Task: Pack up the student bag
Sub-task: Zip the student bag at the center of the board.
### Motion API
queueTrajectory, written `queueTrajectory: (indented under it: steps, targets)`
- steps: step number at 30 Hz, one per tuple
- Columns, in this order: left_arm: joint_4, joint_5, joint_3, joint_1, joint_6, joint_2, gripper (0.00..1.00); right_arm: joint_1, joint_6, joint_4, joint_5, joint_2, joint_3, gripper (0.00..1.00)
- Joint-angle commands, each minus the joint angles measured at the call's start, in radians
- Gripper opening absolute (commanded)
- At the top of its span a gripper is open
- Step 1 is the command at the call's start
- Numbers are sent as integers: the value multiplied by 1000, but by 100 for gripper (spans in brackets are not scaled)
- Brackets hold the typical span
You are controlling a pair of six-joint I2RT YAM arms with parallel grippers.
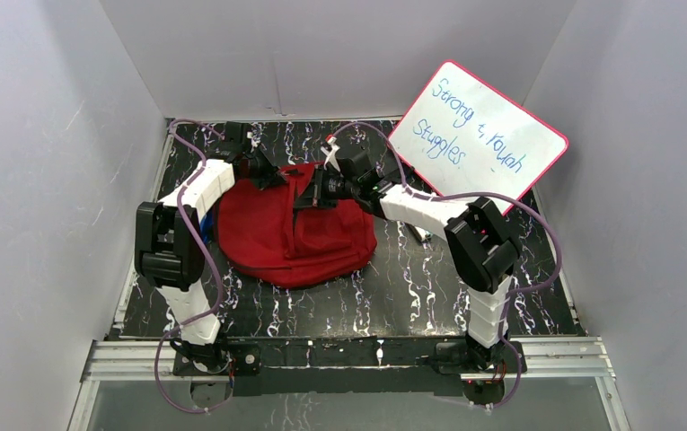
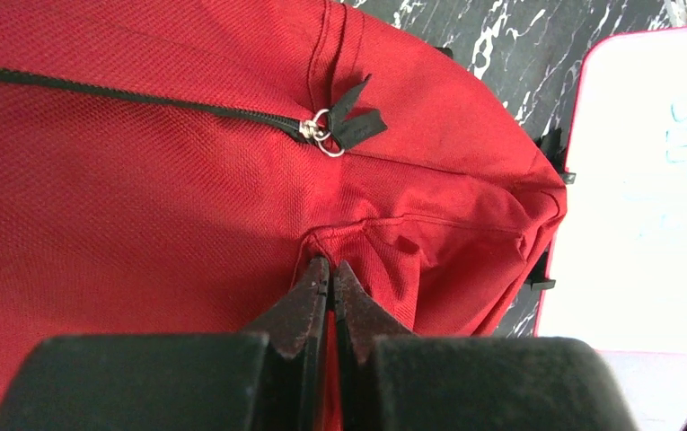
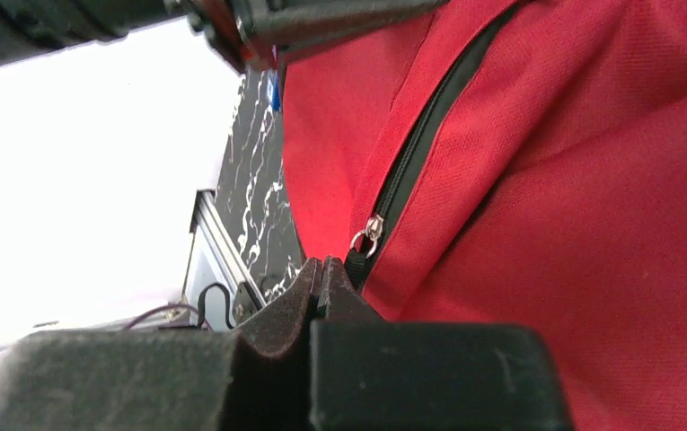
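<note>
Both of my grippers are working at the far top of the bag (image 1: 295, 238), which is lying slumped on the table (image 1: 411, 296), left of the middle and between my two arms. I am pressing the fingers of my left gripper (image 2: 330, 269) together on a raised fold of the bag's red cloth, at a seam near its far left corner. Just beyond my tips a black zip (image 2: 142, 94) is running across the cloth, ending in a slider with a silver loop and a black tab (image 2: 356, 121) that is lying loose. I am squeezing my right gripper (image 3: 320, 269) closed as well. It is pinching the black pull (image 3: 354, 267) that is hanging from a slider's ring (image 3: 366, 235), at the end of a dark zip line running up the red cloth. Off at the far right, a pink-edged whiteboard (image 1: 479, 135) with blue handwriting is leaning tilted, to the right of the bag.
</note>
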Motion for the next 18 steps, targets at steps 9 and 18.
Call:
queueTrajectory:
  steps: [9, 18]
  targets:
    - [0, -69, 43, 40, 31, 32, 0, 77, -17, 14, -75, -165, -112, 0]
    - [-2, -76, 43, 58, 39, 48, 0, 128, -13, 22, -59, -218, -242, 0]
